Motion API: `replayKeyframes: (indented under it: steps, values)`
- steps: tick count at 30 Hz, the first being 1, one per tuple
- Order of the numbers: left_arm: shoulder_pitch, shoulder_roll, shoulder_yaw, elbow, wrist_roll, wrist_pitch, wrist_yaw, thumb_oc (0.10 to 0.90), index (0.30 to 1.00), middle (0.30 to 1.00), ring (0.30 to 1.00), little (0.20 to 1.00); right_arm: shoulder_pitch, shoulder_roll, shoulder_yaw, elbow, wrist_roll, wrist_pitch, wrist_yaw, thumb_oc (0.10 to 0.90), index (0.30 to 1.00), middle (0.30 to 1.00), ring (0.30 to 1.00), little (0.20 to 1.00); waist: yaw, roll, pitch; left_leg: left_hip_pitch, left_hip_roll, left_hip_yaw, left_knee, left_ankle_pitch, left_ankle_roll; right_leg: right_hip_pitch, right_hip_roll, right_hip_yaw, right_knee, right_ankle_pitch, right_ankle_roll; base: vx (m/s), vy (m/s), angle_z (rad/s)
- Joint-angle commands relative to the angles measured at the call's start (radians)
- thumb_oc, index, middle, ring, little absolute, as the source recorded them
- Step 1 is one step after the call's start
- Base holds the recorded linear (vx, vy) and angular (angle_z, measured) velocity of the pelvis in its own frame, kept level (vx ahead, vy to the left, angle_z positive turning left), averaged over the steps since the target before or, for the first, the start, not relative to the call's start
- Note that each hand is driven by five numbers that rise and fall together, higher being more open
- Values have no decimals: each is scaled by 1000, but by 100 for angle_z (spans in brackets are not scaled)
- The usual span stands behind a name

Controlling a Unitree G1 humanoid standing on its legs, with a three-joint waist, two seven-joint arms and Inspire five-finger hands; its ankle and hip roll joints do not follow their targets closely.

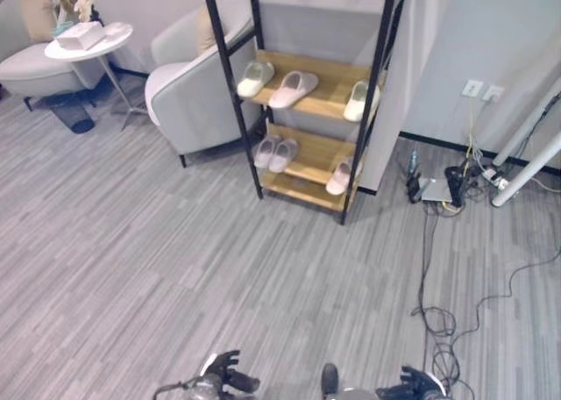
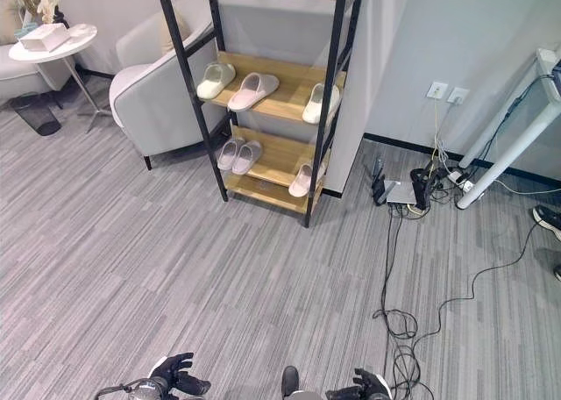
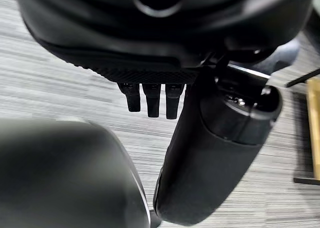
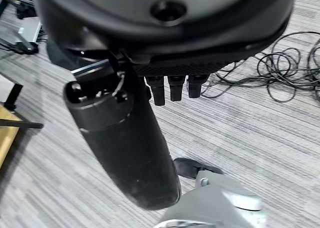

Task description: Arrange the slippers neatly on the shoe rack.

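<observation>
grey plank floor runs up to a shoe rack [image 1: 302, 93] against a pale wall. left eye view: slippers [image 1: 294, 89] lie on the rack's two lower shelves, some paired, others alone near its right post. both hands sit low, well apart from the rack: left hand [image 1: 221, 371], right hand [image 1: 416, 384]. the step looks like walking closer first, squarely facing the rack.

right eye view: an armchair [image 2: 153, 93] stands just left of the rack; cables [image 2: 408, 330] trail across the floor to the rack's right and could snag a step.

left wrist view: fingers [image 3: 152, 99] spread open, holding nothing.

right wrist view: fingers [image 4: 175, 87] likewise spread, empty.
</observation>
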Motion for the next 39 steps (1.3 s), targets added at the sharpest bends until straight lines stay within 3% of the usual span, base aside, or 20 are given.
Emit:
replayKeyframes:
  steps: [1, 2, 5, 6, 10, 12, 13, 15, 16, 17, 21, 24, 26, 29, 31, 32, 35, 37, 38, 39]
  values:
    - [23, 13, -19, -8, 3, -10, 17, 800, 900, 900, 900, 900, 1, -58, 14, -19, 17, -32, -16, 800, 900, 900, 900, 900, 36, 8, 31, -27, -34, 56, -197, 20, 83, 42, 6, 60, 120, -144, 139, 319, 31, 4]
    - [23, 13, -19, -8, 3, -10, 17, 800, 900, 900, 900, 900, 1, -58, 14, -19, 17, -32, -16, 800, 900, 900, 900, 900, 36, 8, 32, -26, -35, 56, -198, 20, 83, 43, 6, 60, 120, -144, 139, 237, 42, -11]
    - [31, 15, -14, 2, 2, -10, 22, 800, 900, 900, 900, 900, -2, -55, 21, -17, 13, -35, -28, 800, 900, 900, 900, 900, 71, 32, 37, -86, -23, 26, -377, 148, 61, 116, 51, 97, 114, -195, 139, 396, 79, -10]
    - [34, 16, -14, 5, 3, -9, 21, 800, 900, 900, 900, 900, -1, -52, 21, -17, 12, -35, -27, 800, 900, 900, 900, 900, 74, 28, 38, -96, -24, 34, -374, 153, 60, 131, 51, 103, 118, -204, 139, 479, 103, -13]
    - [53, 17, 7, 18, 9, -2, 18, 800, 900, 900, 900, 900, 9, -40, 25, -9, -11, -32, -19, 800, 900, 900, 900, 900, 85, 20, 6, -72, -45, 51, -381, 129, 86, 150, 43, 124, 164, -228, 151, 292, 109, -33]
    - [55, 18, 15, 26, 9, 2, 15, 800, 900, 900, 900, 900, -2, -30, 25, -17, -21, -32, -11, 800, 900, 900, 900, 900, 84, 6, -3, -16, -97, 58, -389, 73, 134, 78, -7, 135, 371, -147, 212, 252, 145, -44]
    - [54, 18, 15, 26, 9, 2, 15, 800, 900, 900, 900, 900, -2, -30, 25, -17, -21, -32, -11, 800, 900, 900, 900, 900, 85, 9, -5, -19, -94, 58, -390, 75, 134, 74, -4, 136, 369, -143, 211, 144, 87, -21]
    - [40, 24, 4, 16, 10, 4, 16, 800, 900, 900, 900, 900, -19, -30, 24, -35, -19, -32, -7, 800, 900, 900, 900, 900, 59, 19, 7, 52, -119, 46, -399, 30, 169, -35, -25, 165, 562, -19, 243, 211, 96, -5]
    - [40, 23, 4, 16, 10, 5, 16, 800, 900, 900, 900, 900, -19, -30, 24, -35, -20, -32, -7, 800, 900, 900, 900, 900, 61, 22, 5, 48, -116, 47, -400, 32, 168, -39, -21, 166, 559, -15, 242, 336, 116, 8]
    - [28, 25, -3, 7, 12, 5, 16, 800, 900, 900, 900, 900, -23, -26, 32, -46, -16, -32, -4, 800, 900, 900, 900, 900, 28, 43, 16, 106, -123, 17, -419, 7, 178, -124, 17, 194, 576, -32, 222, 313, 46, 25]
    - [15, 25, -8, 0, 13, 1, 17, 800, 900, 900, 900, 900, -28, -32, 33, -48, -1, -34, -3, 800, 900, 900, 900, 900, -14, 45, 26, 170, -146, -19, -437, -34, 179, -180, 43, 203, 453, -93, 197, 319, -13, 46]
    - [-5, 25, -13, 3, 10, -4, 13, 800, 900, 900, 900, 900, -24, -35, 26, -46, 5, -27, 1, 800, 900, 900, 900, 900, -57, 34, 39, 248, -177, -78, -451, -86, 170, -269, 32, 191, 241, -24, 211, 378, -111, 12]
    - [-11, 23, -17, 8, 16, -7, 11, 800, 900, 900, 900, 900, -17, -42, 20, -37, -4, -25, -2, 800, 900, 900, 900, 900, -64, 33, 38, 273, -184, -89, -442, -118, 165, -255, 8, 147, 194, -7, 219, 241, -118, 41]
    - [-2, 17, -22, 15, 29, -6, 9, 800, 900, 900, 900, 900, 0, -44, 18, -22, -5, -26, -2, 800, 900, 900, 900, 900, -67, 32, 20, 290, -188, -94, -425, -144, 160, -229, 8, 162, 184, 4, 205, 202, -97, 50]
    - [6, 12, -19, 20, 31, -6, 4, 800, 900, 900, 900, 900, 12, -46, 9, -5, -3, -23, 1, 800, 900, 900, 900, 900, -70, 41, 7, 285, -168, -86, -373, -132, 125, -205, 14, 149, 176, -2, 191, 251, -146, 25]
    - [2, 9, -29, 17, 33, -5, 1, 800, 900, 900, 900, 900, 16, -52, 2, 0, 8, -24, 0, 800, 900, 900, 900, 900, -70, 36, 11, 225, -140, -55, -210, -64, 79, -156, 12, 148, 167, -24, 168, 201, -166, 11]
    - [-7, 9, -38, 7, 20, -2, 4, 800, 900, 900, 900, 900, 4, -60, -1, -2, 29, -21, -5, 800, 900, 900, 900, 900, -55, 20, 29, 119, -95, -17, -3, 13, 53, -98, 9, 143, 163, -61, 130, 195, -126, -1]
    - [-3, 5, -37, 3, 7, -4, 11, 800, 900, 900, 900, 900, 0, -62, 8, -2, 34, -21, -9, 800, 900, 900, 900, 900, -26, 12, 28, 40, -73, 2, -63, -5, 77, -47, 13, 154, 139, -86, 128, 341, -16, -38]
    - [4, 4, -38, 4, 7, -4, 11, 800, 900, 900, 900, 900, 2, -62, 12, -1, 31, -24, -10, 800, 900, 900, 900, 900, -13, 13, 29, 36, -68, 3, -122, -20, 85, -25, 19, 162, 130, -99, 133, 402, 77, -42]
    - [11, 3, -37, 7, 7, -5, 14, 800, 900, 900, 900, 900, 4, -61, 18, 0, 26, -26, -14, 800, 900, 900, 900, 900, 7, 20, 29, 9, -59, -25, -239, 3, 83, 2, 31, 179, 120, -119, 137, 418, 101, -43]
